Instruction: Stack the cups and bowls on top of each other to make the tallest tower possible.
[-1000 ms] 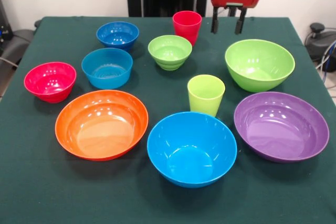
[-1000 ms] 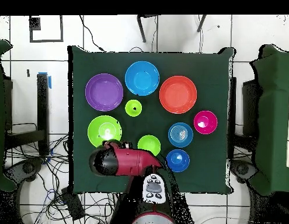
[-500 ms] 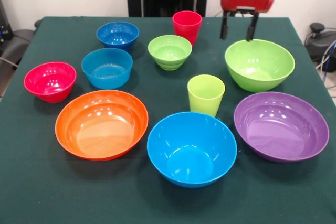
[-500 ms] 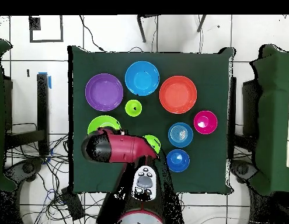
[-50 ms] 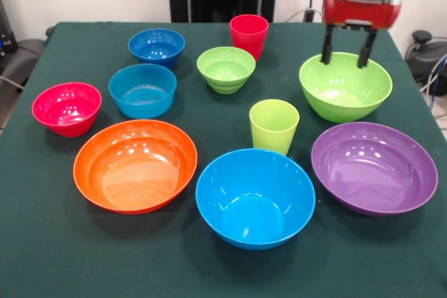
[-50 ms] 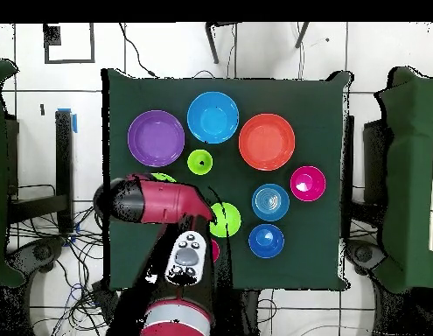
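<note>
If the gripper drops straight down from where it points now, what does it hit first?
Most likely the large lime green bowl. The gripper hangs open, fingers pointing down over the bowl's far rim. Depth is unclear, so it could meet the rim or land inside.

Robotics lab; cable tangle [image 6: 53, 254] on tiled floor [image 6: 272, 52]

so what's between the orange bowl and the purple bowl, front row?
The large light blue bowl sits between the orange bowl and the purple bowl, touching neither; green cloth shows on both sides. It is clearest in the front view.
</note>
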Controlling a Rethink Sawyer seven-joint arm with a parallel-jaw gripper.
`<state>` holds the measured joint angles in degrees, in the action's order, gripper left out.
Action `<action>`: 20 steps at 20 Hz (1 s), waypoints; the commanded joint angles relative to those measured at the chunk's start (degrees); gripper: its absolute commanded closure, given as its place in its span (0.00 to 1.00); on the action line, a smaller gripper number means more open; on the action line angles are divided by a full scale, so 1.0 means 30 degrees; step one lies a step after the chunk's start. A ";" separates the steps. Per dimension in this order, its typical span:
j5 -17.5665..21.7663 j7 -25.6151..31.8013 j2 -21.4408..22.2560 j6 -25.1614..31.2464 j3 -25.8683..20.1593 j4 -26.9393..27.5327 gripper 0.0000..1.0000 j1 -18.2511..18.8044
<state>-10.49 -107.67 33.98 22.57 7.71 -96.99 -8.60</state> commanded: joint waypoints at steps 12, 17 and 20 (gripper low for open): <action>-0.1556 -0.5986 -0.6903 0.1513 0.1059 0.8479 0.00 -0.1647; -0.2068 -0.6407 -0.8509 0.2284 0.1367 1.0681 0.00 -0.1867; -0.2401 -0.7047 -0.8561 0.4049 0.1789 1.1582 0.00 -0.2190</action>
<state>-15.13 -116.70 14.04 23.61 14.39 -73.38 -13.19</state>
